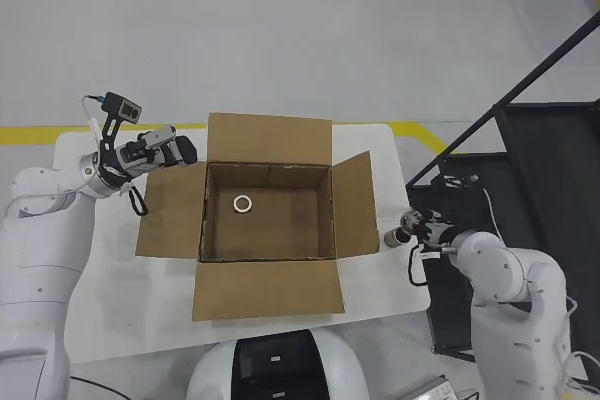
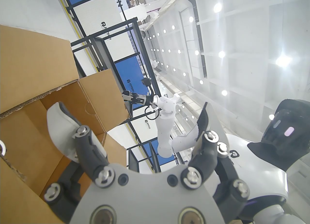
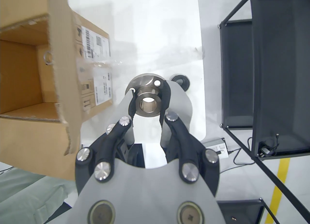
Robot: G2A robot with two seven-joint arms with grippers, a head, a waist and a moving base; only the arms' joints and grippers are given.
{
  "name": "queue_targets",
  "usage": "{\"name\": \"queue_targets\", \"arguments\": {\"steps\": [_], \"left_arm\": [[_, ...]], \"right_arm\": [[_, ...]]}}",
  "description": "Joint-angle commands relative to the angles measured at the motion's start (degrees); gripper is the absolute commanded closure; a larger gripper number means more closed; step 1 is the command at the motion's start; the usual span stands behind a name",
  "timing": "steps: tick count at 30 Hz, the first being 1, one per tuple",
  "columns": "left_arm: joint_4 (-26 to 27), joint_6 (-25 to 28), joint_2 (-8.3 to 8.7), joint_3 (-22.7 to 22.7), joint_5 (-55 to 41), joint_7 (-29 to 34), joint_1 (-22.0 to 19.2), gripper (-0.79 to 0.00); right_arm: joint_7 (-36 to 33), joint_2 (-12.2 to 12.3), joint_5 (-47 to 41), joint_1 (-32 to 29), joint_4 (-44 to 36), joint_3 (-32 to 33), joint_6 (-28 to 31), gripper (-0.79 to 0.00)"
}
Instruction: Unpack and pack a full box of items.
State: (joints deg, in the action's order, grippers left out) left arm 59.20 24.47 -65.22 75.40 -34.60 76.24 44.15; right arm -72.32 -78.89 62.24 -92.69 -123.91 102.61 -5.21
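Right pincer (image 3: 148,99) grips a flanged bushing (image 3: 147,108); overhead, ring (image 1: 243,204) inside box (image 1: 270,137).

The box (image 1: 325,215) sits mid-worktop (image 1: 110,310), its 4 flaps folded outward to the far, near, left and right sides. 1 ring (image 1: 243,203) lies on the box floor, in the far left part. The left pincer (image 1: 185,150) hangs above the far corner of the left flap, jaws apart. The right pincer (image 3: 147,104) is just beyond the right flap, at the worktop's right edge, with a flanged part (image 3: 143,81) clamped between its fingers. A rack (image 1: 550,180) stands on the floor to the right of the worktop.
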Motion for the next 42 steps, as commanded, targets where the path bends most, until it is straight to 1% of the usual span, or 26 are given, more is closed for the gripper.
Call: {"name": "queue_targets", "arguments": {"steps": [1, 10, 17, 22, 28, 36, 37, 38, 39, 42], "left_arm": [[0.00, 0.00, 0.00, 0.00, 0.00, 0.00, 0.00, -0.785], [0.00, 0.00, 0.00, 0.00, 0.00, 0.00, 0.00, -0.785], [0.00, 0.00, 0.00, 0.00, 0.00, 0.00, 0.00, -0.785], [0.00, 0.00, 0.00, 0.00, 0.00, 0.00, 0.00, -0.785], [0.00, 0.00, 0.00, 0.00, 0.00, 0.00, 0.00, -0.785], [0.00, 0.00, 0.00, 0.00, 0.00, 0.00, 0.00, -0.785], [0.00, 0.00, 0.00, 0.00, 0.00, 0.00, 0.00, -0.785], [0.00, 0.00, 0.00, 0.00, 0.00, 0.00, 0.00, -0.785], [0.00, 0.00, 0.00, 0.00, 0.00, 0.00, 0.00, -0.785], [0.00, 0.00, 0.00, 0.00, 0.00, 0.00, 0.00, -0.785]], "right_arm": [[0.80, 0.03, 1.24, -0.54, 2.32, -1.65, -0.14, 0.000], [3.27, 0.35, 6.85, -3.93, 10.54, -6.69, 0.16, 0.000], [9.66, 0.45, 10.05, -4.89, 17.31, -8.25, -1.63, 0.000], [13.50, 0.32, 8.28, -3.17, 23.28, -8.52, -4.07, 0.000], [15.46, 0.45, 7.44, 1.02, 30.71, -8.68, -4.63, 0.000], [15.64, 0.71, 4.42, 4.29, 34.45, -8.12, -4.36, -0.003], [15.52, 0.74, 4.11, 4.46, 34.55, -8.10, -4.38, -0.135], [15.35, 0.79, 3.93, 4.61, 34.55, -8.04, -4.35, -0.385], [15.10, 0.84, 3.84, 4.66, 34.53, -7.94, -4.51, -0.785], [14.17, 1.01, 3.43, 4.84, 34.53, -7.49, -4.93, -0.785]]}}
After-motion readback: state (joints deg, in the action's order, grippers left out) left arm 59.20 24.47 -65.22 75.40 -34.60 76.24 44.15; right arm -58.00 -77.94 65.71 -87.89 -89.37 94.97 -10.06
